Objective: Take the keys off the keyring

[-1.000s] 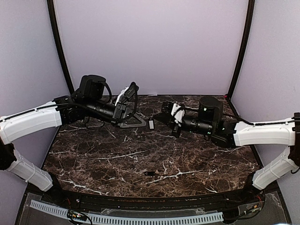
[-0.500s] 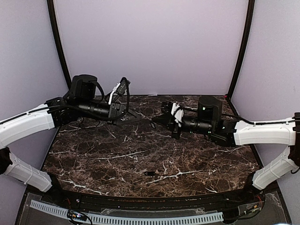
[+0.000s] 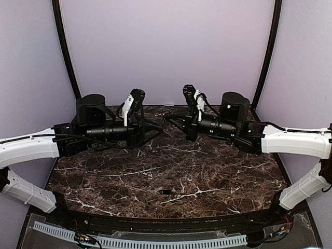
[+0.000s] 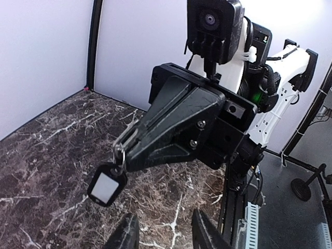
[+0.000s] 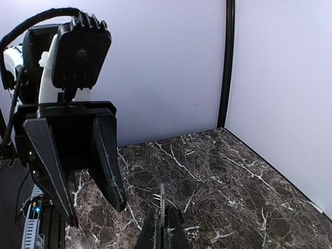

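We find no text, number, brand name or sign that we can read in any of the three views. The likeliest place for writing is the key tag [image 4: 106, 185] hanging from the keyring [image 4: 120, 157]. Its white face looks plain to us, with no mark we can make out.
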You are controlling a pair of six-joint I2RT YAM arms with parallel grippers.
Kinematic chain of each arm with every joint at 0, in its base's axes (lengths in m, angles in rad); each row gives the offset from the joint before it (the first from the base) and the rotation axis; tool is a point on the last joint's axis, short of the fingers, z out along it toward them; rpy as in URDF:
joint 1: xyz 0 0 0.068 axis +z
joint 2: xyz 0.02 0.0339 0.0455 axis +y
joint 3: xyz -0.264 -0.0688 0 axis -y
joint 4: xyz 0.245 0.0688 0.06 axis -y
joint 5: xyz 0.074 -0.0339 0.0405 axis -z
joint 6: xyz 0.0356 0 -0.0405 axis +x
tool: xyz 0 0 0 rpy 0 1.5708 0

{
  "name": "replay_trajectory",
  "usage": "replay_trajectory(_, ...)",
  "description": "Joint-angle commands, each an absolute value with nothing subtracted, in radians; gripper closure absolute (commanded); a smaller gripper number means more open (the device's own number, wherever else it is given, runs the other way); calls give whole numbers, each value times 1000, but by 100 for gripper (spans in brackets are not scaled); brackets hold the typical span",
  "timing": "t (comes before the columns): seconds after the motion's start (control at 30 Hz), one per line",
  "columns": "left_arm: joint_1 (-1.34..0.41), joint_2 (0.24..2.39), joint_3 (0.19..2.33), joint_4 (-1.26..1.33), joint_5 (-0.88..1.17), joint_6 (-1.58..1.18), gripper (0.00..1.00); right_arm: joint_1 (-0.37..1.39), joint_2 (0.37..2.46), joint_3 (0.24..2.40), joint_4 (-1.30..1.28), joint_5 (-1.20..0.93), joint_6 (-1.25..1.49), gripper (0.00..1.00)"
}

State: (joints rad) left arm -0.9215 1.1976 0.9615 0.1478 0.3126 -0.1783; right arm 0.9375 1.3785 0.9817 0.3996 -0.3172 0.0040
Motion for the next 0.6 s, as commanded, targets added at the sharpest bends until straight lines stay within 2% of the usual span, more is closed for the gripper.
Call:
replay_trajectory(0.0, -951, 1249, 1022, 193, 158, -74, 63, 934, 1387, 1027, 373, -295, 105, 100)
replay_trajectory(0.2, -965, 1256, 1027, 181, 16, -52, 62, 934, 1386, 1036, 357, -307, 108, 100)
replay_trajectory(0.57, -965, 1259, 1046, 202, 65, -39, 63, 934, 1399, 1055, 336, -335, 110, 100)
